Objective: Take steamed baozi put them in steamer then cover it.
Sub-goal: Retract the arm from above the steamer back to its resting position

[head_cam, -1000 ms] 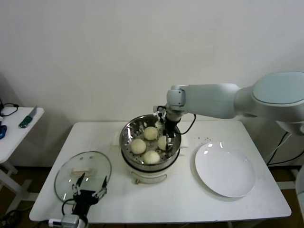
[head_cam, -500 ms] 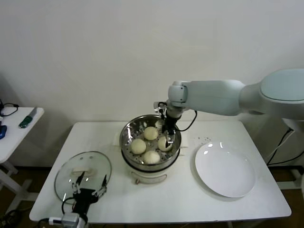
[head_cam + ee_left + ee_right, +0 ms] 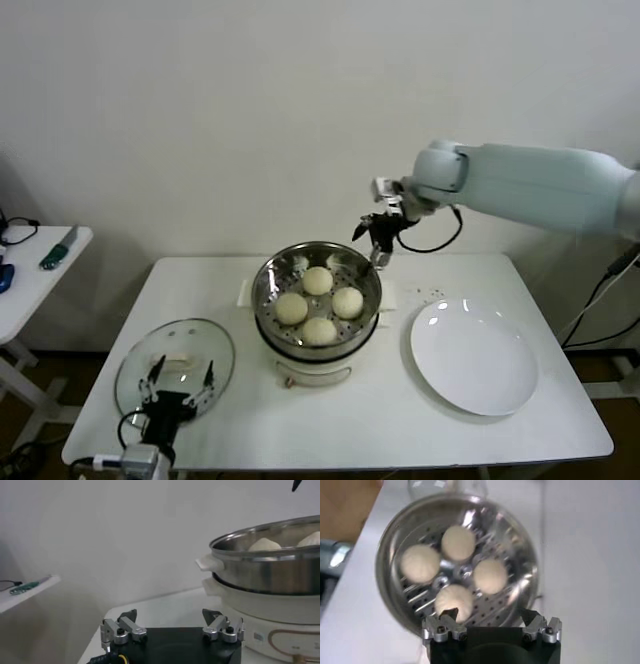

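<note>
Cream baozi [image 3: 318, 305] (all four) fill the steamer [image 3: 266, 285]; right end effector [image 3: 378, 239] above, spread, empty.

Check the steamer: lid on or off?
Off. The steamer sits uncovered with four baozi showing on its floor; the glass lid lies flat on the table to its left.

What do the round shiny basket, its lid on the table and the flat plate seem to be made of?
Round shiny perforated steamer basket: polished steel, mirror reflections. Round clear lid: apparently glass, table visible through it; cream handle, perhaps plastic. Flat white plate: glossy, ceramic or plastic.
</note>
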You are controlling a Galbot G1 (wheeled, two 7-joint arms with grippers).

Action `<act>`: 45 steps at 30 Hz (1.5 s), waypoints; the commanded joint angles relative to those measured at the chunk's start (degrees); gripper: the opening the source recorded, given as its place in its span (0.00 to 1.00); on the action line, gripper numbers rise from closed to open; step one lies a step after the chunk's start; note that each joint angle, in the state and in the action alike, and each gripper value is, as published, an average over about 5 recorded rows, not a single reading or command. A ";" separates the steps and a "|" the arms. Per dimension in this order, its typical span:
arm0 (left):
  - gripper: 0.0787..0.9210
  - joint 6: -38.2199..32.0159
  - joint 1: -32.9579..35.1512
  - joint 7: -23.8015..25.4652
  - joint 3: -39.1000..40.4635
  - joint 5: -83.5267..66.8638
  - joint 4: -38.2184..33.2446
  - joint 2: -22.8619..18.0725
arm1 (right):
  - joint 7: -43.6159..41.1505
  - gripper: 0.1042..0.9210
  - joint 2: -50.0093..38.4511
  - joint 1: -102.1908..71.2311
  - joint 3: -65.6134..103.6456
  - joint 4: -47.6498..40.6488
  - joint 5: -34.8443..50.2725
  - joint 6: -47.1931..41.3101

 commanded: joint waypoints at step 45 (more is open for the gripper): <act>0.88 7.89 -4.20 4.32 0.68 82.31 5.66 11.02 | 34.37 0.88 2.04 -129.71 130.25 30.41 -22.49 11.67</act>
